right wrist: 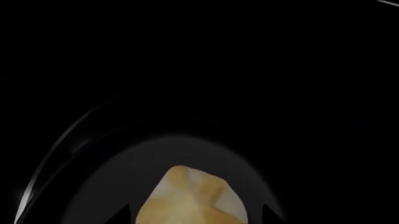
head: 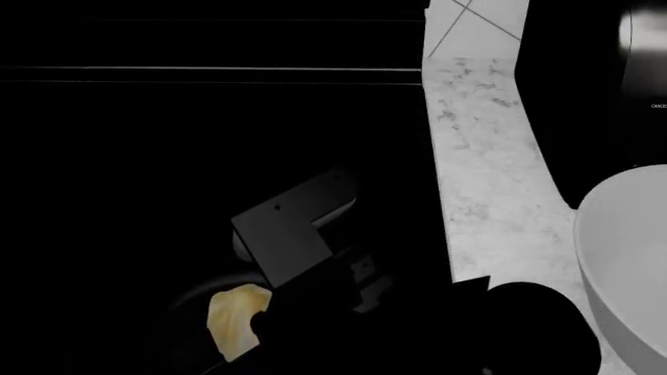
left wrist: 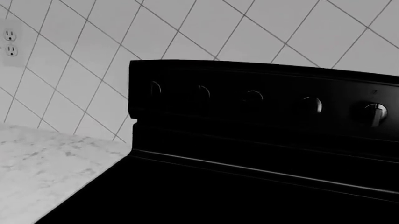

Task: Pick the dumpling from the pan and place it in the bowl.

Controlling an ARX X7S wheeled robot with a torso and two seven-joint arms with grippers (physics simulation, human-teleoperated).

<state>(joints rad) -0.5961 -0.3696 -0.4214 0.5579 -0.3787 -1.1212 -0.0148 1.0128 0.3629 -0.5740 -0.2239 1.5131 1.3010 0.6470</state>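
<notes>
Looking down from the head view, you have your right arm reaching over the black stovetop (head: 156,156), its grey bracket and dark wrist covering the right gripper (head: 273,322) just beside the dumpling (head: 231,319). The dumpling shows as a pale yellow lump low in the picture, lying in the pan (head: 193,293), of which only a faint curved rim highlight can be made out. The marble counter (head: 485,172) runs beside the stove, and the bowl (head: 615,250), plain and light grey, stands on it at the right edge, well apart from the dumpling. You cannot tell from here how far the fingers are spread.

In the left wrist view, your camera faces the stove's back panel (left wrist: 262,93) with its row of knobs (left wrist: 374,113), the diagonal wall tiles (left wrist: 249,28), an outlet (left wrist: 10,42) and a corner of the counter. The left gripper itself is out of sight.

In the right wrist view, the dumpling (right wrist: 193,198) sits close up, browned and creased, on the pan's dark floor, with the rim (right wrist: 50,158) curving around it. Two dark fingertips (right wrist: 121,215) show at either side of it with gaps between, so the jaws stand apart and hold nothing.
</notes>
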